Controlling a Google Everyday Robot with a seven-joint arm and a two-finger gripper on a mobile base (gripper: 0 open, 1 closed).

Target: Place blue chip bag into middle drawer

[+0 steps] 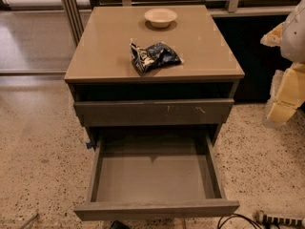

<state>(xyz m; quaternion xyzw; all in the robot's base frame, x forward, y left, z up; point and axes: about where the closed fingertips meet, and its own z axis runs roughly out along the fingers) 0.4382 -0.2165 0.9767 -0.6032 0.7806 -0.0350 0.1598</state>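
We saw dim, warm light falling from above. The glossy cabinet top (pixel 109 51) carried a soft sheen, and the recess beneath it was black. The middle drawer (pixel 152 178) had an evenly lit floor. The gripper (pixel 286 92), at the right edge beside the cabinet, glowed pale yellow.

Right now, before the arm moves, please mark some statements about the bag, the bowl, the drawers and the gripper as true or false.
1. The bag lies on the cabinet top. True.
2. The middle drawer is shut. False: it is pulled far open.
3. The bowl stands behind the bag, apart from it. True.
4. The gripper holds the bag. False: it is at the right edge, away from the cabinet.
5. The upper drawer has white scuffs on its front. True.
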